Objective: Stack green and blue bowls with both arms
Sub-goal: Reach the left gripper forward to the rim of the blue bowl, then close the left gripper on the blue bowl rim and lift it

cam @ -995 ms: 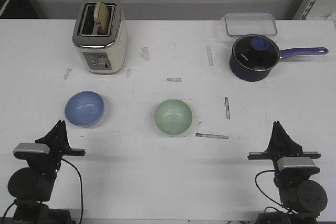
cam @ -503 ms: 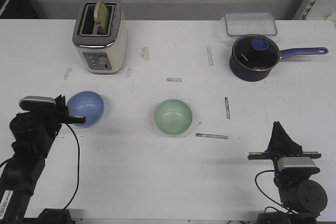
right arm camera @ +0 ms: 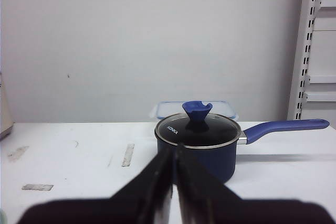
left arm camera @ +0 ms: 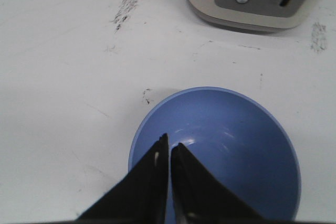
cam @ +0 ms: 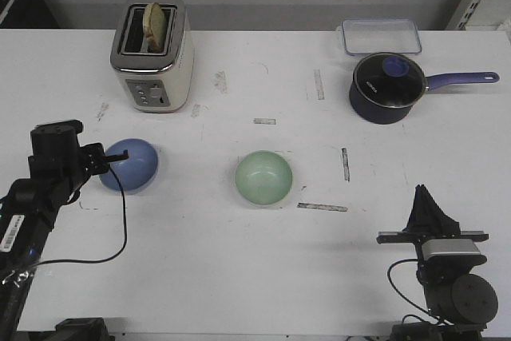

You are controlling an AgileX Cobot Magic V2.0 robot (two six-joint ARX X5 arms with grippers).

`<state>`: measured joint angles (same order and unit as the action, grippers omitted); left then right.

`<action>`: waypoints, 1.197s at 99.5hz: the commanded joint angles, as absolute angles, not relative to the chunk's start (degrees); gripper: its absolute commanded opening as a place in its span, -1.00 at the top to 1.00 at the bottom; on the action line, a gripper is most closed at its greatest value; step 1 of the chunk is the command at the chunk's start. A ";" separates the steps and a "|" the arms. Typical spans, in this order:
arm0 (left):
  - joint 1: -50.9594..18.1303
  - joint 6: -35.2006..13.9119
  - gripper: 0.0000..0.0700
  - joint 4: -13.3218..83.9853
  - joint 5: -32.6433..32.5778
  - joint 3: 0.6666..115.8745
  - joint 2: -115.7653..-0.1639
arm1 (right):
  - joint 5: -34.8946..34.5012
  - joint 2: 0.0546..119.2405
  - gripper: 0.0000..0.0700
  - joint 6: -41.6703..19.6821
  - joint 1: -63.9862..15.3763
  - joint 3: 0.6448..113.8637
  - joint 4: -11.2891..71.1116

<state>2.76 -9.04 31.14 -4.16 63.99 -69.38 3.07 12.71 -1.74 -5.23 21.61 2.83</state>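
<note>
In the front view, the blue bowl (cam: 129, 164) is seen on the white table (cam: 239, 269), in front of the toaster (cam: 152, 53), with the green bowl (cam: 263, 177) well apart from it near the table's middle. The left gripper (cam: 120, 155) is placed over the blue bowl's near-left rim, presumably so that the rim can be pinched. The right gripper (cam: 423, 196) is parked upright at the near right edge, far from both bowls, probably held ready for its turn.

In the left wrist view, the jaws are shown pressed together, tips poised above the bowl's inside wall; nothing is gripped.

In the right wrist view, the jaws are likewise closed on nothing, pointed toward the lidded saucepan (right arm camera: 202, 142) and the clear container (right arm camera: 223, 109) behind it.
</note>
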 commanded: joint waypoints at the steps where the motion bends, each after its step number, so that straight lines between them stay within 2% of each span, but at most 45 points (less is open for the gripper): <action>1: 3.84 -16.27 1.00 33.36 -3.97 66.74 -71.70 | 3.03 12.43 0.99 -1.43 -5.28 21.74 2.42; 12: 5.98 -20.67 1.00 35.64 -3.97 69.87 -75.11 | 3.03 12.43 1.00 -1.43 -5.28 21.74 2.42; 21: 7.60 -21.08 1.00 37.34 -3.44 71.61 -77.23 | 3.03 12.43 0.99 -1.43 -5.28 21.74 2.42; 41: 11.38 -18.65 1.00 37.65 5.10 71.99 -79.53 | 3.03 12.43 0.99 -1.43 -5.28 21.74 2.42; 57: 13.91 -18.94 0.98 39.68 13.13 71.99 -81.41 | 3.03 12.43 0.99 -1.43 -5.28 21.74 2.42; 61: 14.44 -18.94 0.90 40.77 13.87 71.99 -81.91 | 3.03 12.43 0.99 -1.43 -5.28 21.74 2.42; 72: 15.42 -18.79 0.19 43.00 13.85 71.99 -83.18 | 3.03 12.43 1.00 -1.43 -5.28 21.74 2.42; 79: 15.79 -18.63 -0.08 43.77 13.85 71.99 -83.70 | 3.03 12.43 0.99 -1.43 -5.28 21.74 2.42; 119: 15.16 -18.41 -0.11 44.05 14.48 71.99 -90.74 | 3.03 12.43 1.00 -1.43 -5.28 21.74 2.42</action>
